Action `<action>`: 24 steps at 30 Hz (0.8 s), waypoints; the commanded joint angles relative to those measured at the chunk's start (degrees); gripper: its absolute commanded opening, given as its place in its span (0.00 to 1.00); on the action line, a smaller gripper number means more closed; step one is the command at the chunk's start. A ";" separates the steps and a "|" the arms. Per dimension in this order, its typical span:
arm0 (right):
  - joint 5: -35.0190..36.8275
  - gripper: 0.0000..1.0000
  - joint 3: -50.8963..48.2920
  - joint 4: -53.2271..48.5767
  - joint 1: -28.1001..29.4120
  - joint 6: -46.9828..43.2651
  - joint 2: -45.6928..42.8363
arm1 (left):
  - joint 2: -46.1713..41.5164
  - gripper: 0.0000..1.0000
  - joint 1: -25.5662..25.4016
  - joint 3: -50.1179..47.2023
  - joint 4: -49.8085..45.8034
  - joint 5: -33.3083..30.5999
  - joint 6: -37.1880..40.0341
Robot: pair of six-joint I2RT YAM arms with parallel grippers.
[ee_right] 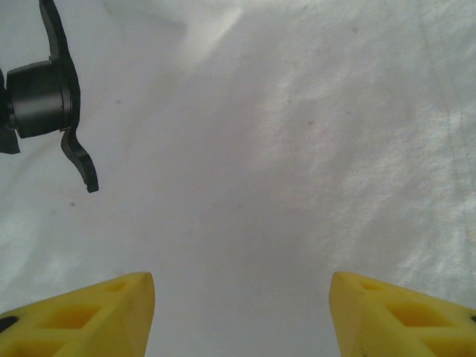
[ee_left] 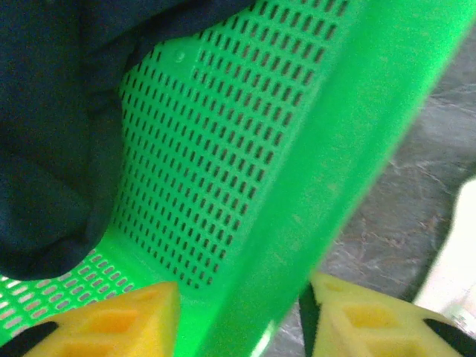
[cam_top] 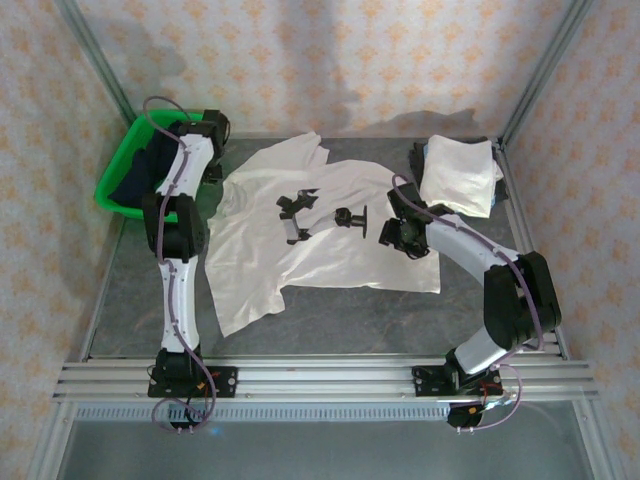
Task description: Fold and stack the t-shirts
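One t-shirt [cam_top: 260, 260] lies flat for folding, your right gripper [ee_right: 242, 312] hangs over it, jaws apart (ready to pinch?); left gripper [ee_left: 242, 320] straddles the basket wall [ee_left: 357, 111], can't tell if clamped.

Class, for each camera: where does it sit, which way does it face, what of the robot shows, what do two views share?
Top external: above, behind the bases, looking down at the table, left arm and right arm.
Left wrist: faces the wall of the green basket; left gripper straddles it.
Right wrist: looks down on the spread t-shirt; right gripper open.
Shared: top and right wrist both see that t-shirt.
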 commanded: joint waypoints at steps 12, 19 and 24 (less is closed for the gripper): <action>1.94 0.64 2.02 0.07 -0.31 -1.31 0.10 | 5.01 0.20 1.51 8.68 -3.17 7.45 -5.65; 1.75 0.64 2.72 0.05 -0.32 -1.68 0.25 | 6.51 0.24 2.73 13.30 -5.50 6.57 -8.69; 1.57 0.64 3.63 2.56 -0.27 -2.46 -0.44 | 2.17 0.42 0.33 13.73 -7.55 5.03 -8.12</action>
